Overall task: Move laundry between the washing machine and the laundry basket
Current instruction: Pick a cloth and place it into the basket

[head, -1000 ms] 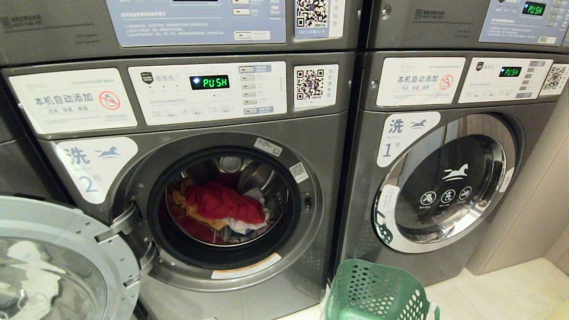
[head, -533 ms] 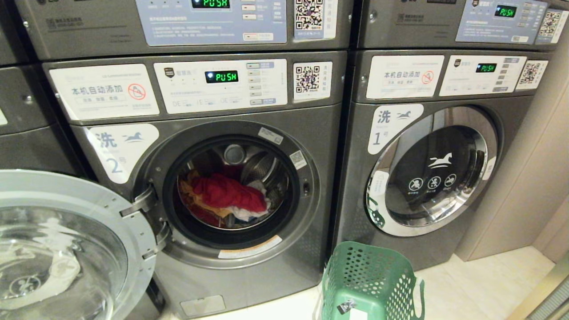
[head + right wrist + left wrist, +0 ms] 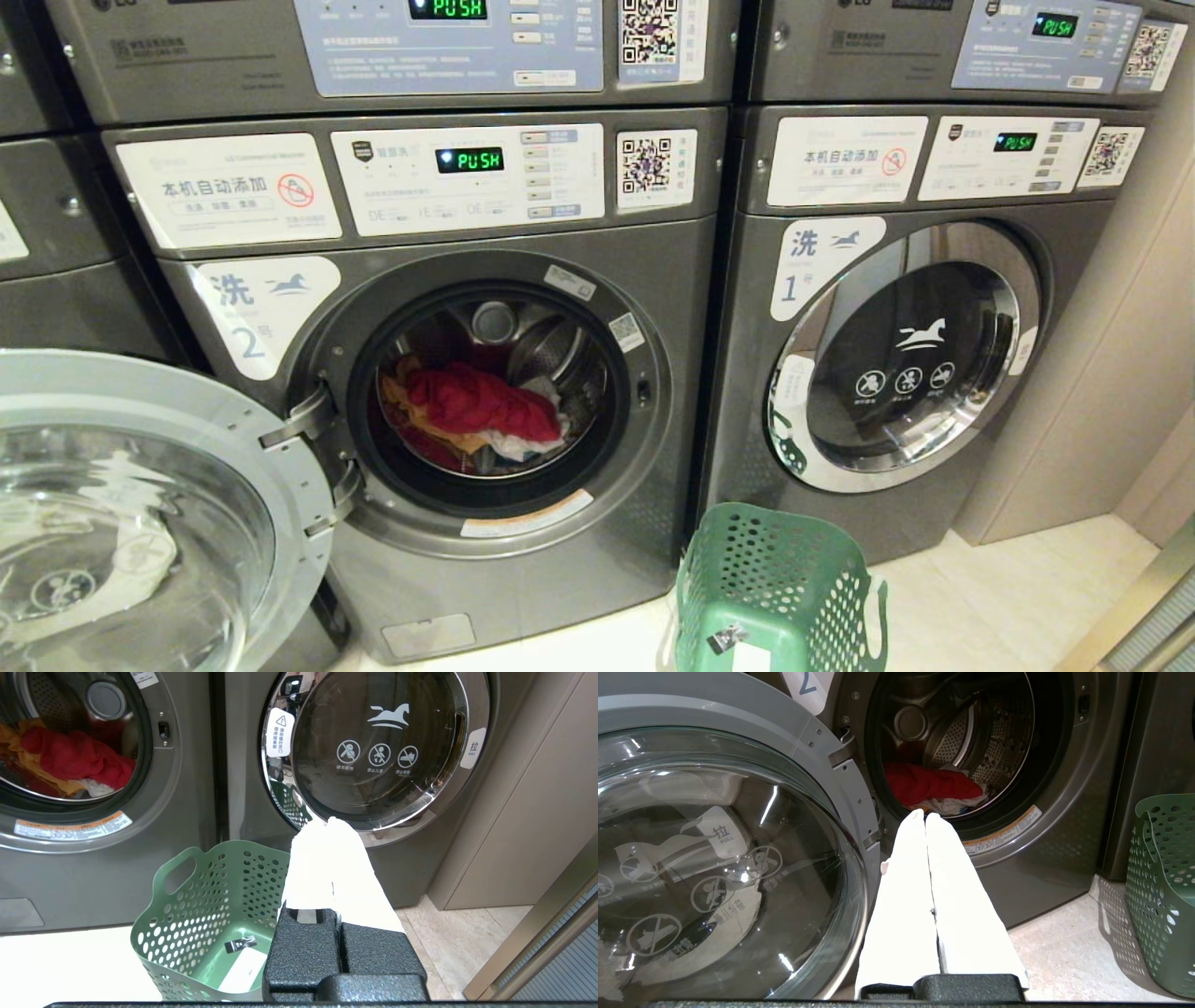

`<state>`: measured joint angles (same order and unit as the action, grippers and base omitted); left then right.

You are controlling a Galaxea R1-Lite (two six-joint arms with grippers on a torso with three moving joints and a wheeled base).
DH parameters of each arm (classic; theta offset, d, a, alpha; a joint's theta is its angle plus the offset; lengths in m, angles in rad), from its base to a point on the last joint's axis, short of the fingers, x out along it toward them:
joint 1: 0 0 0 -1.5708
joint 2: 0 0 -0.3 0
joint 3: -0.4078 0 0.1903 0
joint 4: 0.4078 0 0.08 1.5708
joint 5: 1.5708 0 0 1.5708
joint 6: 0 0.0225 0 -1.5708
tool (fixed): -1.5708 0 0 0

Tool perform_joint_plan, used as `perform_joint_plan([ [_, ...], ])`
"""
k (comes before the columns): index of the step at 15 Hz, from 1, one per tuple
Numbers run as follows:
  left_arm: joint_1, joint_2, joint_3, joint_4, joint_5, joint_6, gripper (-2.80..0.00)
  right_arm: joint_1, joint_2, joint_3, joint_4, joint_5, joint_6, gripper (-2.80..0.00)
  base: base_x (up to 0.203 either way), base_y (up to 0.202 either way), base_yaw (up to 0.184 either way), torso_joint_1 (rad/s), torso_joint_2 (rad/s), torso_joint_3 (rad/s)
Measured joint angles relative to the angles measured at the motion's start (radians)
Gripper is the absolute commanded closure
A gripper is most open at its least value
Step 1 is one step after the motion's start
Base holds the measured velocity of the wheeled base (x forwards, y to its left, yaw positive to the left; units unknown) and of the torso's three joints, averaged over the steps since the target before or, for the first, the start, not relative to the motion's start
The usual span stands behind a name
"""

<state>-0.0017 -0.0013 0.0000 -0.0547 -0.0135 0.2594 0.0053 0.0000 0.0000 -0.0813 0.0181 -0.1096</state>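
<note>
View has pulled back from washer (image 3: 485, 392). Laundry (image 3: 476, 406) in its drum; basket (image 3: 780, 588) right of it, bare of clothes. Both grippers (image 3: 924, 815) (image 3: 329, 822) clenched, holding nothing. Unloading not begun.

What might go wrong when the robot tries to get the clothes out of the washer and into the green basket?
The open door swings out on the robot's left, so the left gripper may bump it while reaching in. The red cloth lies tangled with orange and white pieces, so one pull may drag extras onto the floor. The basket stands off to the right of the washer, so a short carry may miss it.
</note>
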Motion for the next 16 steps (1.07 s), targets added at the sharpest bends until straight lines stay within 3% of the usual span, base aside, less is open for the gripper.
perform_joint_plan([
  [16,0.0,0.0,0.0,-0.001,0.0,-0.004,0.0,0.001,0.0,0.0,0.0,-0.002,0.0,0.0,0.0,0.0,0.0,0.0,0.0,0.0],
])
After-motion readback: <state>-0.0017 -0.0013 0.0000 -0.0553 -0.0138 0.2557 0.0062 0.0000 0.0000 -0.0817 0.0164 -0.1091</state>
